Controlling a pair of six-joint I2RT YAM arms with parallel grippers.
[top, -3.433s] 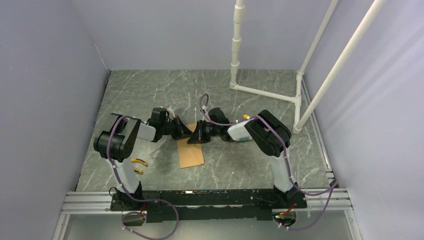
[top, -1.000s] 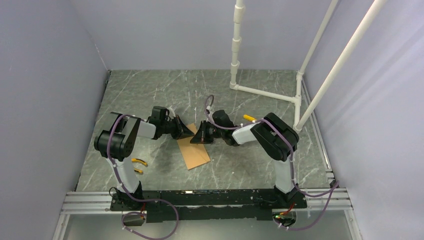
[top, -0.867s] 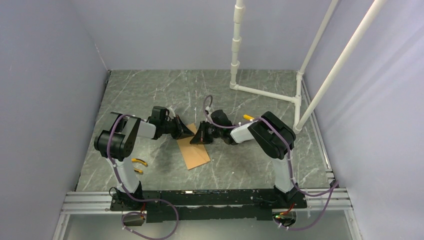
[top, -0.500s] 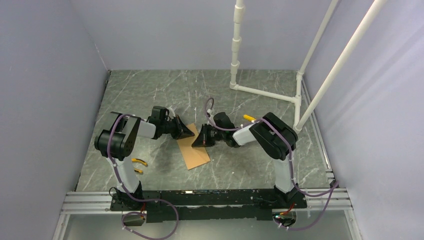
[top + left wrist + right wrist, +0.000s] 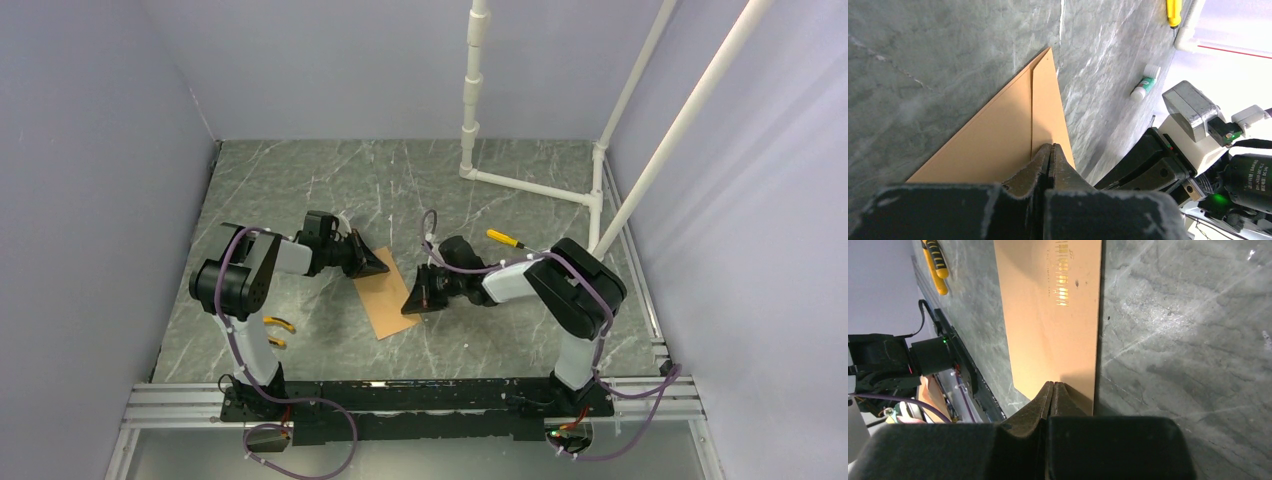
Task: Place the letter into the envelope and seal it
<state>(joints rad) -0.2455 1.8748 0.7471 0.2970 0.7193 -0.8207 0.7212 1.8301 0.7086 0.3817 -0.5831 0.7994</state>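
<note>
The envelope (image 5: 385, 300) lies flat on the table (image 5: 300, 180) between my two grippers. My left gripper (image 5: 1050, 147) is pinched closed, tips over its far end. My right gripper (image 5: 1053, 385) is closed too, at its right edge. Neither holds anything. I cannot tell whether the letter is inside.

Brown kraft envelope (image 5: 386, 300) lies flat near the middle of the table, a touch toward the near edge, skewed diagonally, one straight seam on its face, small printed marks in a row

Yellow screwdriver (image 5: 505, 238) near white pipe frame (image 5: 530, 185); grey marble table (image 5: 300, 180).
</note>
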